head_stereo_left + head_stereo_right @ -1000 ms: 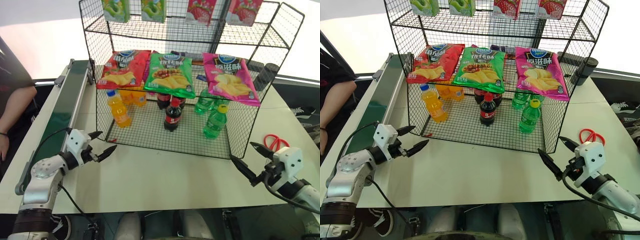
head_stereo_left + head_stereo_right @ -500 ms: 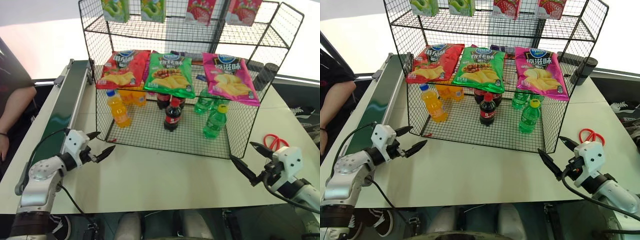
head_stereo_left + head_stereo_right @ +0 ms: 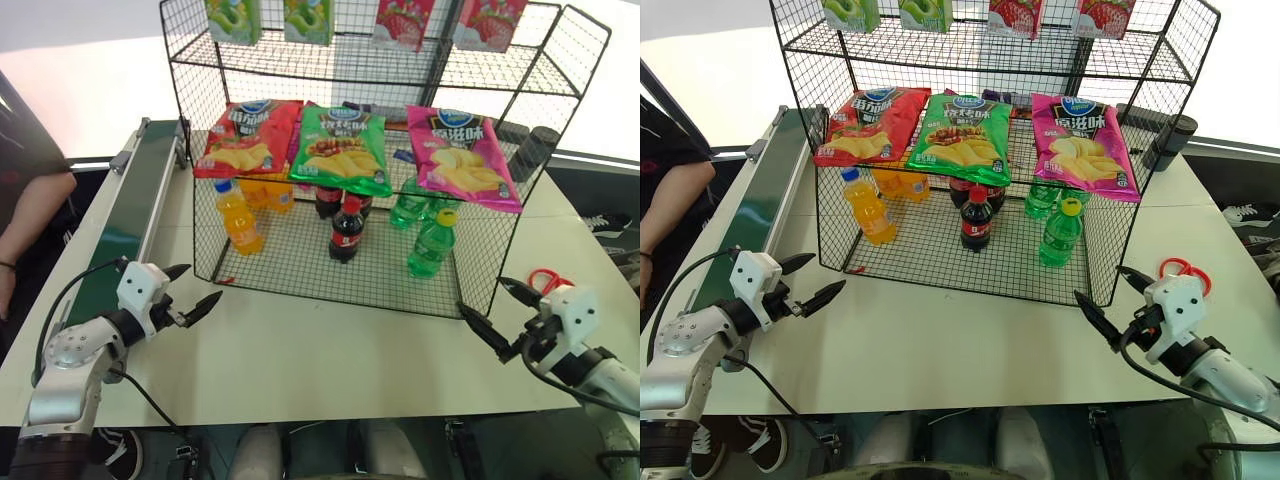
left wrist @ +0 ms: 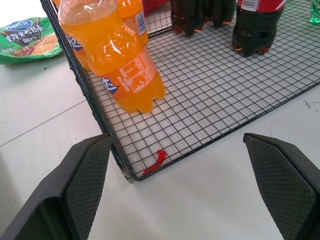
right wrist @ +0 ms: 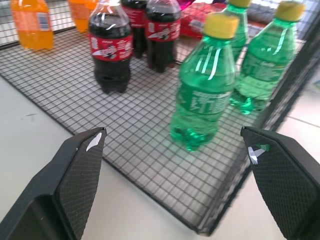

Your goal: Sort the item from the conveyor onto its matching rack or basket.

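Item: the small translucent green plastic soda bottle with a yellow screw cap (image 3: 431, 243) stands upright on the mesh base of the large black wire-grid rack (image 3: 330, 268), toward the base's right front corner, with more green bottles just behind it. It appears already sorted.

Conveyor: the long narrow dark green belt in a grey metal frame (image 3: 128, 221) runs along the left edge of the white table (image 3: 320, 350); no bottle is visible on the stretch in view.

Left gripper: the left gripper (image 3: 192, 291) hangs over the table's left front part, beside the conveyor and near the rack's left front corner, black fingers spread wide and holding nothing.

Right gripper: the right gripper (image 3: 493, 311) hangs just off the rack's right front corner, fingers apart and empty.

Key relation: the green bottle lies ahead and slightly left of the right gripper, on the rack's base behind its flat front edge, long axis vertical. The right arm is clearly nearer; the left gripper faces the orange-drink bottle (image 4: 115, 57) instead.

Judgement: with both grippers empty and the bottle resting among its like, the placing looks done; the next pick would likely fall to the left arm at the belt.
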{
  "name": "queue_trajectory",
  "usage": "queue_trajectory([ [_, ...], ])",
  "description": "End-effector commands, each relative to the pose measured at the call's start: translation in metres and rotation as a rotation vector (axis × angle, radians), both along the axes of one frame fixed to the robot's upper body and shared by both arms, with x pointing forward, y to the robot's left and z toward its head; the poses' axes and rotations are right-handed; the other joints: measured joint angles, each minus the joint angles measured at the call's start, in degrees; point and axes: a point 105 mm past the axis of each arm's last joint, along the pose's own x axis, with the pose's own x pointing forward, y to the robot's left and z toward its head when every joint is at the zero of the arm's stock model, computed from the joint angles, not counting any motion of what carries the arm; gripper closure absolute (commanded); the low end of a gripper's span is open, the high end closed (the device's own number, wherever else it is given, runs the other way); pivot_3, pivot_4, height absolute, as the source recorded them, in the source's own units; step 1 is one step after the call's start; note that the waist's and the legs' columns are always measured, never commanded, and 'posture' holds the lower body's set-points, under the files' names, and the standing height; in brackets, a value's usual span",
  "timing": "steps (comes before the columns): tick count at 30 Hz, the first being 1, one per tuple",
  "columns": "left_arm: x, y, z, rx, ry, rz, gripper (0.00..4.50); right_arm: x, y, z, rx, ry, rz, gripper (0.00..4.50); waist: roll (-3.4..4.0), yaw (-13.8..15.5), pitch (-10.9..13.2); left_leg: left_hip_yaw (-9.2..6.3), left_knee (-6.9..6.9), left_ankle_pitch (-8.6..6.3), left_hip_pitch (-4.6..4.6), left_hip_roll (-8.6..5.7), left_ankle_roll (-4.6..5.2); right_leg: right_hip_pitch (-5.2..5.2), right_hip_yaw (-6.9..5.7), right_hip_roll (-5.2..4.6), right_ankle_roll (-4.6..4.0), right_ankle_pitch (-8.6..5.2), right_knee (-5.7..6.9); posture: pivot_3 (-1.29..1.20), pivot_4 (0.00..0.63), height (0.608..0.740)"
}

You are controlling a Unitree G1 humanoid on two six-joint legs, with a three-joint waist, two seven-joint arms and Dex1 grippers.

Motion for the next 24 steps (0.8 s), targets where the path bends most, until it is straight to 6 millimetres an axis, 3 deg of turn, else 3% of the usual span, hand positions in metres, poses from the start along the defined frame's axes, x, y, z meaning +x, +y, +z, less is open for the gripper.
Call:
queue_trajectory([
  [1, 0.001, 0.0023, 0.0139, 0.005, -0.048, 0.006, 0.0, 0.0012, 0.0001, 0.0068, 0.002, -0.031, 0.004, 0.01, 0.0, 0.01, 0.0, 0.0, 0.0, 0.0, 0.0, 0.0, 0.0, 0.0, 0.0, -0.01, 0.0, 0.0, 0.0, 0.0, 0.15, 0.74],
  [24, 0.0051, -0.0058, 0.0079, -0.016, -0.053, 0.002, 0.0, 0.0042, 0.0069, 0.0096, 0.014, -0.044, 0.009, 0.01, 0.0, 0.01, 0.0, 0.0, -0.02, 0.0, -0.02, 0.0, 0.0, -0.02, 0.0, -0.06, -0.02, -0.01, -0.02, 0.0, 0.15, 0.74],
])
